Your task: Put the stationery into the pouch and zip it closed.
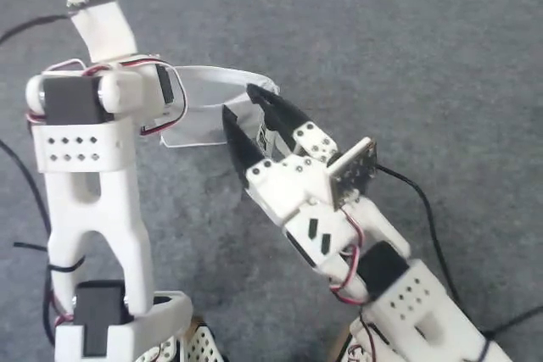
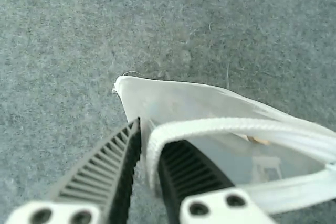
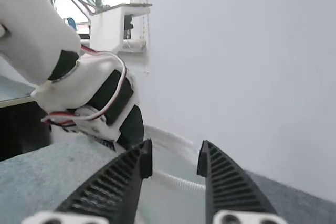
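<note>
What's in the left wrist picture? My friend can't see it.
The left hand pinches the white rim of a see-through pouch between two black ribbed fingers. The pouch hangs open above a grey carpet.

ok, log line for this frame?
left gripper: shut on pouch rim | right gripper: open, at pouch mouth | pouch: unzipped
</note>
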`<action>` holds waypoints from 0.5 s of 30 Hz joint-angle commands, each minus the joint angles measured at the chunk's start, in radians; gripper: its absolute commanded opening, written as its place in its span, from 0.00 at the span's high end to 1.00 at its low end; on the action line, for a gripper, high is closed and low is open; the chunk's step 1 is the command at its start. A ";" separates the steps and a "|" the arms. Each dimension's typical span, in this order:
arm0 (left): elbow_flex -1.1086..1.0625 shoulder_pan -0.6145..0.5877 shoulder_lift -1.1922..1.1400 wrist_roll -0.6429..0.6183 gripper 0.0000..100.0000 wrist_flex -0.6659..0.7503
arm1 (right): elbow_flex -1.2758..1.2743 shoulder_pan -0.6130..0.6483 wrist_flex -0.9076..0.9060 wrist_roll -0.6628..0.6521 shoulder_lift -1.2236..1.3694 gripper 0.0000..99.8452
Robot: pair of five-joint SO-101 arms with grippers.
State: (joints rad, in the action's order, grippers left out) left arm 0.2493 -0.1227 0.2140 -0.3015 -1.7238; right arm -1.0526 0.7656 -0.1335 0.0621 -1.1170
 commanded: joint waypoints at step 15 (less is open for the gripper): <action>0.008 -0.003 0.058 -0.008 0.99 0.002 | 0.097 -0.120 -0.478 -0.012 -0.081 0.87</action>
State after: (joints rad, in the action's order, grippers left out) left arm 0.2493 -0.1227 0.2140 -0.3015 -1.7238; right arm -1.0265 0.6859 -0.6015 0.0637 -1.1784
